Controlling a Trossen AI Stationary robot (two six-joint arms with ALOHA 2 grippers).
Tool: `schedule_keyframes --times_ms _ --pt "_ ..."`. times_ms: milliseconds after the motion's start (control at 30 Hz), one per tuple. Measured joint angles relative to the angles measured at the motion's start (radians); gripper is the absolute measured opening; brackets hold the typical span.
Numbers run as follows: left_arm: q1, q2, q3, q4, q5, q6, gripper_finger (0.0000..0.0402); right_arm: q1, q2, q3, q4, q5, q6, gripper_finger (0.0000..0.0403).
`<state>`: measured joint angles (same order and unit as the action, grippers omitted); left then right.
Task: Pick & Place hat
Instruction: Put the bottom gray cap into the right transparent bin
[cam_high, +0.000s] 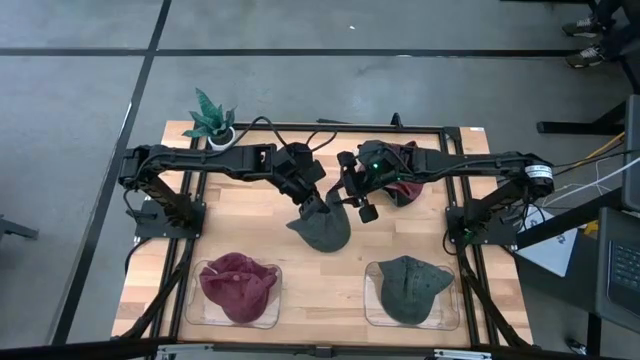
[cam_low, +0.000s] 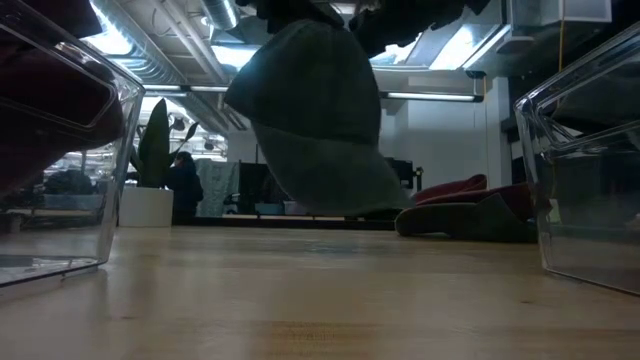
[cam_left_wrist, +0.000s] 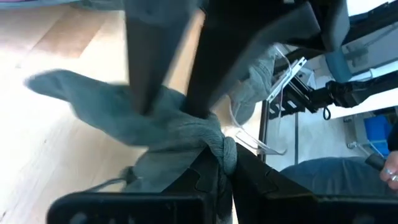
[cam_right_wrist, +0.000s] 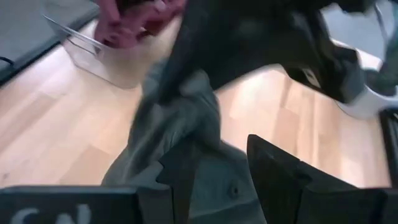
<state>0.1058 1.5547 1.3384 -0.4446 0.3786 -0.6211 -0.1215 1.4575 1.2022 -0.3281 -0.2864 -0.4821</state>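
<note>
From above, the left gripper (cam_high: 312, 203) is pinched closed on a grey-green hat (cam_high: 322, 228) at the middle of the wooden table (cam_high: 330, 270), with the right gripper (cam_high: 362, 200) just beside it. At table height, the hat (cam_low: 315, 120) hangs clear of the wood. The left wrist view shows fingers (cam_left_wrist: 211, 177) clamped on bunched fabric (cam_left_wrist: 180, 134); the right wrist view shows its jaws partly apart around the hat (cam_right_wrist: 180, 134), though a grip cannot be told.

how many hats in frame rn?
4, maybe more hidden in the back pile: grey hat held by the left gripper, maroon one in the left bin, green one in the right bin, maroon one at the back.
</note>
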Motion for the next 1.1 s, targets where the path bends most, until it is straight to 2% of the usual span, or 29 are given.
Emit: schedule_keyframes --times_ms 300,400,500,700,867,1100 --pt "0.002 0.000 0.000 -0.033 0.026 0.041 0.0020 0.001 0.010 0.000 0.005 -0.098 0.003 0.0147" --pt "0.003 0.000 0.000 -0.088 0.039 0.041 0.0020 0.000 0.011 0.000 0.013 -0.127 0.062 0.0147" --pt "0.002 0.000 0.000 -0.109 0.006 0.049 0.0020 -0.005 0.012 0.000 0.038 -0.172 0.119 0.0147" --pt "0.000 0.000 0.000 -0.098 -0.038 0.081 0.0020 -0.005 0.048 0.000 0.088 -0.147 0.206 0.0147" --pt "-0.011 -0.001 0.000 -0.149 -0.051 0.094 0.0020 -0.004 0.059 0.000 0.107 -0.100 0.189 0.0147" --pt "-0.021 -0.001 0.000 -0.201 -0.064 0.106 0.0020 -0.005 0.075 0.046 0.134 -0.100 0.186 0.0147"
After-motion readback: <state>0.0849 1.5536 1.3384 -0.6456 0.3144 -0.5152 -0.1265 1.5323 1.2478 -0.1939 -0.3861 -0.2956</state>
